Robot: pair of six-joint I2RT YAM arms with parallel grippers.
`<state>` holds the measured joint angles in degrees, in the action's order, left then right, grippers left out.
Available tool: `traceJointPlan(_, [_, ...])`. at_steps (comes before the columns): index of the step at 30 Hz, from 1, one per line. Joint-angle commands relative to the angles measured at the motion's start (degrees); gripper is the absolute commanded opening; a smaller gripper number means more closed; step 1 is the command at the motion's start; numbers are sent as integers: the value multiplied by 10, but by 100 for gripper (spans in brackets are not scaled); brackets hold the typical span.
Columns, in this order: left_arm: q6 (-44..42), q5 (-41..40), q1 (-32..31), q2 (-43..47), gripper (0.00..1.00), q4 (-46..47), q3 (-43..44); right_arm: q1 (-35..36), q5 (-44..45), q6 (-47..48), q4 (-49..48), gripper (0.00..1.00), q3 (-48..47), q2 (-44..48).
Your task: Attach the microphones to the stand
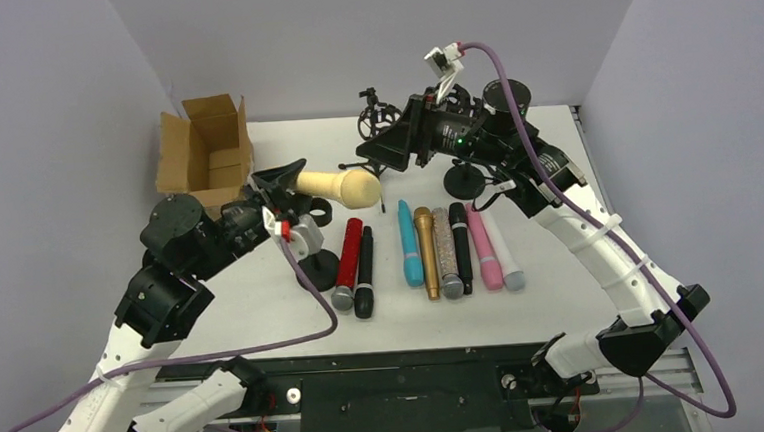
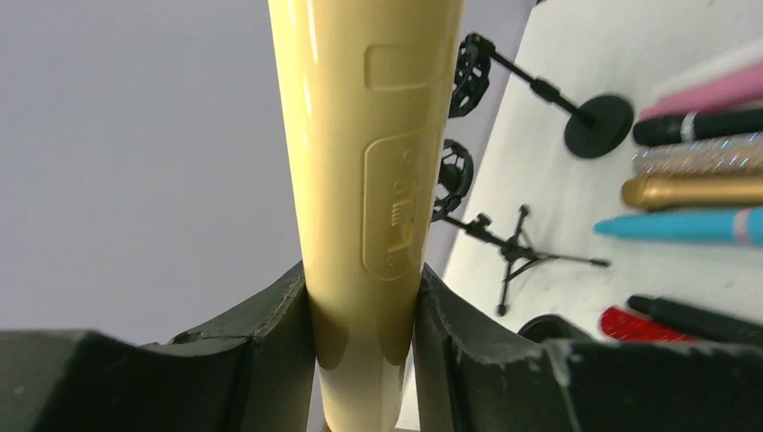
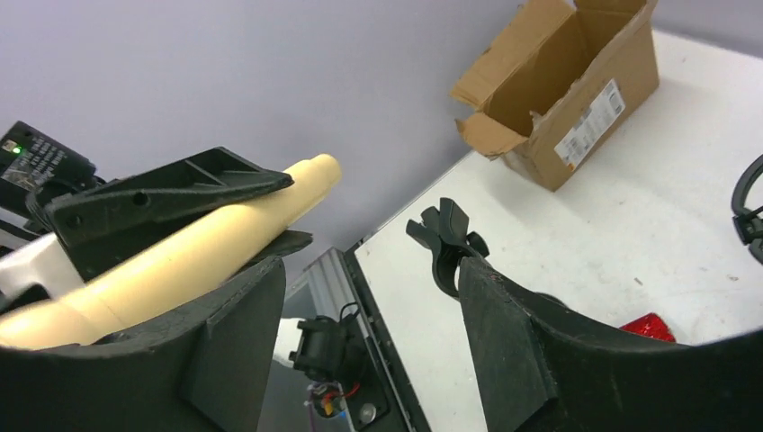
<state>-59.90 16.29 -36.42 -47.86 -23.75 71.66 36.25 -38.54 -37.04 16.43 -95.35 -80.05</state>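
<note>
My left gripper (image 1: 281, 185) is shut on the cream microphone (image 1: 338, 186), holding it level above the table with its head to the right; in the left wrist view the jaws press both sides of its handle (image 2: 369, 180). My right gripper (image 1: 384, 154) is open and empty, in the air facing the cream microphone's head (image 3: 180, 256). A black stand clip (image 3: 447, 243) shows just beyond its right finger (image 3: 513, 342). On the table lie the red (image 1: 349, 261), black (image 1: 364, 272), teal (image 1: 409, 242), gold (image 1: 427, 251), glittery silver (image 1: 446, 252), second black (image 1: 460, 246), pink (image 1: 482, 247) and white (image 1: 504, 254) microphones.
An open cardboard box (image 1: 204, 152) stands at the back left. A tripod stand (image 1: 377, 116) is at the back, a round-base stand (image 1: 466, 181) under my right arm, and another round base (image 1: 318, 270) beside the red microphone. Grey walls close the back and sides.
</note>
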Motion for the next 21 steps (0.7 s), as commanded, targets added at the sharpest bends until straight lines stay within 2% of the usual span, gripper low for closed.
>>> traceJointPlan(1, [287,-19,0,-16,0,-25,61,-2,50,38,-39,67,15,36])
traceJointPlan(3, [361,-14,5,-28,0,-29,80,-2,57,57,-65,68,54,54])
traceJointPlan(7, [502,20,38,-50,0,-28,109,3,44,81,-183,69,166,101])
traceJointPlan(11, [602,133,81,-77,0,-39,137,33,31,109,-300,70,232,150])
traceJointPlan(15, [635,265,125,-123,0,-82,174,83,21,157,-334,71,222,154])
traceJointPlan(21, [596,311,128,-125,0,-103,162,108,1,128,-384,71,179,110])
